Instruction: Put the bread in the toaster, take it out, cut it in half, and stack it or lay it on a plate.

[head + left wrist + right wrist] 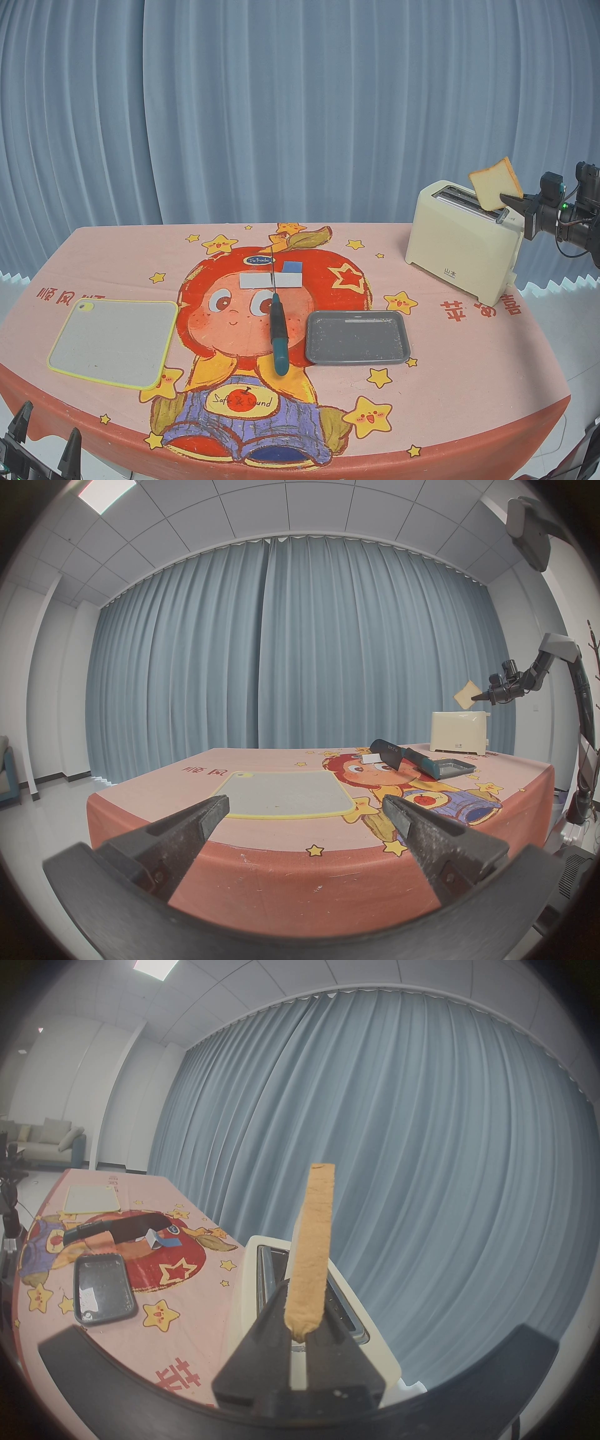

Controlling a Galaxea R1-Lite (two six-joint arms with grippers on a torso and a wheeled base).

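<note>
A slice of bread [495,183] hangs tilted just above the slots of the cream toaster [461,240] at the table's right back. My right gripper [507,200] is shut on its lower corner; the right wrist view shows the bread [312,1250] edge-on between the fingers, over the toaster [265,1275]. A knife [279,331] with a teal handle rests on a small stand at the table's middle. Right of the knife lies the grey plate [357,337]. A grey cutting board [114,341] with a yellow rim lies at the left. My left gripper [306,820] stands open, low before the table's front left edge.
The table carries a pink cartoon cloth [400,406]. A blue curtain hangs close behind the table and toaster. A white and blue block [278,278] holds up the knife's blade.
</note>
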